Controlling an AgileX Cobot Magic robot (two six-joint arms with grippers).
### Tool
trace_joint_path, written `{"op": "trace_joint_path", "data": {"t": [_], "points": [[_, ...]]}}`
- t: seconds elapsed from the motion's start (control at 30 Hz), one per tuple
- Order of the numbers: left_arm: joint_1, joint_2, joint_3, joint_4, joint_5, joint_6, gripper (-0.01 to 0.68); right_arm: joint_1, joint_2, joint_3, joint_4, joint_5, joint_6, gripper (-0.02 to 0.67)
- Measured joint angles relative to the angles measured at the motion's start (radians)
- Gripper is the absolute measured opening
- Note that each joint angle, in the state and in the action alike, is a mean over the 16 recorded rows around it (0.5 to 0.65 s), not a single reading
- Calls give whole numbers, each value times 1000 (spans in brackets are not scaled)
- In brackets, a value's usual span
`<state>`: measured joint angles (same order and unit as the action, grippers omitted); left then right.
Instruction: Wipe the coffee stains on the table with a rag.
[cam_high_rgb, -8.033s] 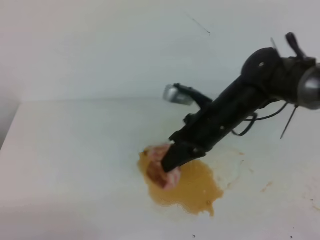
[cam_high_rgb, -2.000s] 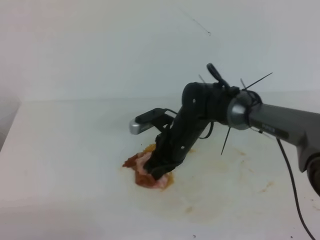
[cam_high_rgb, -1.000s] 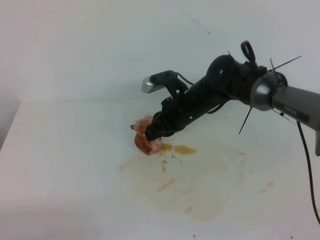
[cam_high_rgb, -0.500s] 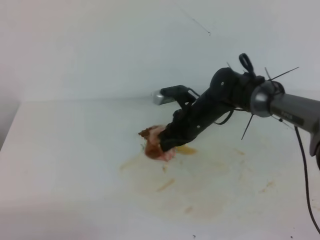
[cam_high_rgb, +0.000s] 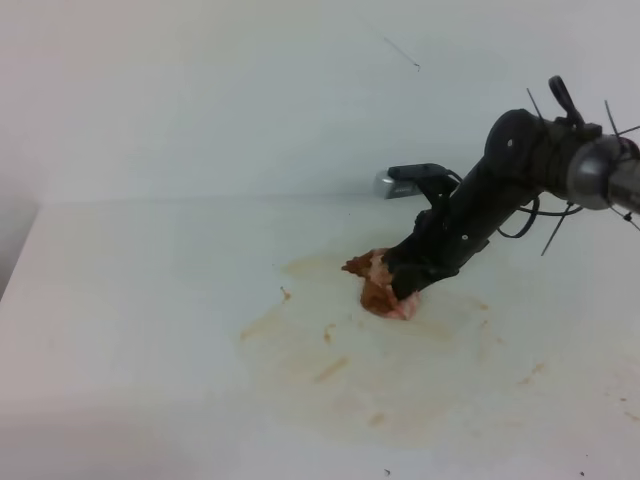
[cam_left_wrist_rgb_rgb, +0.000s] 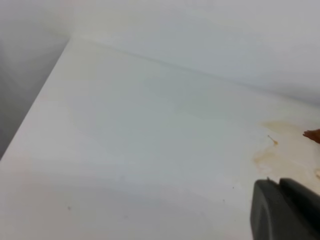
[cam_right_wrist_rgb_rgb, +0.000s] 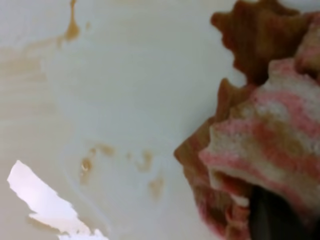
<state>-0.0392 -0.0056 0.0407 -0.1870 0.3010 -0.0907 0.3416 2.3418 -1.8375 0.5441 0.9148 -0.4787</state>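
The rag (cam_high_rgb: 385, 292) is clenched in the right pincer (cam_high_rgb: 402, 288), with the coffee stains (cam_high_rgb: 340, 368) lying lower-left on the bench (cam_high_rgb: 130, 300).

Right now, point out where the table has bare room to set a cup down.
Bare white table lies left of the coffee stains, up to the left edge. The middle is smeared, and the right claw presses the rag there, so it is crowded.
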Motion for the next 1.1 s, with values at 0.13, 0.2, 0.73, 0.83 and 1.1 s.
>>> {"op": "trace_joint_path", "data": {"t": [0.13, 0.2, 0.73, 0.83, 1.1], "points": [[0, 0, 0, 0, 0, 0, 0, 8, -64, 92, 29, -26, -69, -2], [0, 0, 0, 0, 0, 0, 0, 20, -101, 137, 63, -43, -115, -2], [0, 0, 0, 0, 0, 0, 0, 226, -175, 274, 260, -121, -299, -2], [0, 0, 0, 0, 0, 0, 0, 228, -149, 274, 257, -143, -281, -1], [0, 0, 0, 0, 0, 0, 0, 128, -105, 274, 251, -180, -245, -2]]}}
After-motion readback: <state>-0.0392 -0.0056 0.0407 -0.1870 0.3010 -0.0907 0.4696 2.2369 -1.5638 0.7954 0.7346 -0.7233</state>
